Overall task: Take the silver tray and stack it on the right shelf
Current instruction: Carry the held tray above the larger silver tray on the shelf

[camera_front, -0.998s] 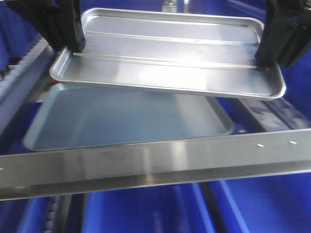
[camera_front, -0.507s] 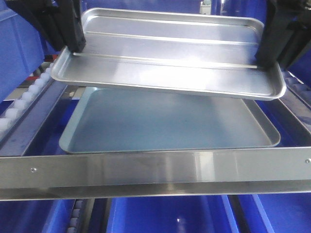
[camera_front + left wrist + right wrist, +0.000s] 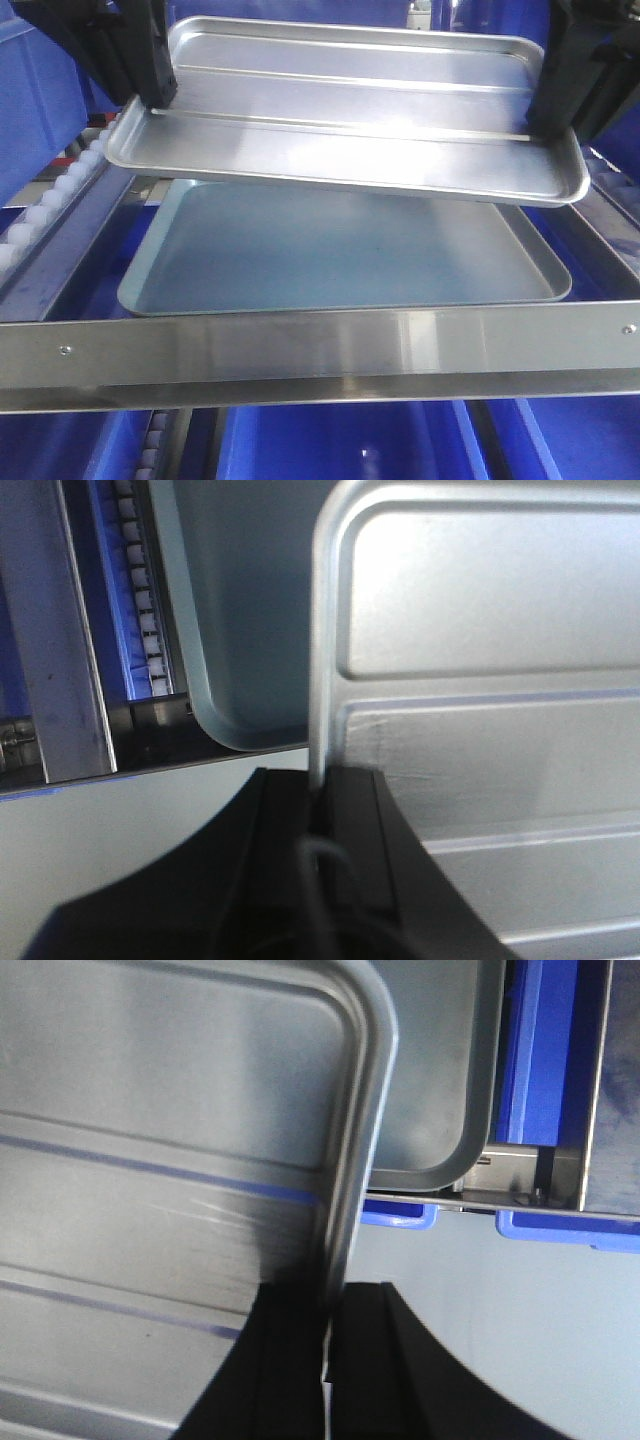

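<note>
Front camera looks down at the right shelf (image 3: 320,345), close — both wrist cameras, closer, share the silver tray (image 3: 350,110).

There are 2 trays: 1 silver tray (image 3: 340,120) with 2 long ridges along its base, and 1 duller grey tray (image 3: 340,250) with a plain base. 2 grippers show: the left gripper (image 3: 157,100) and the right gripper (image 3: 542,122). The right shelf (image 3: 320,345) has 1 wide front bar with 2 small screws. 1 lane of white rollers (image 3: 45,210) shows clearly at the left.
</note>
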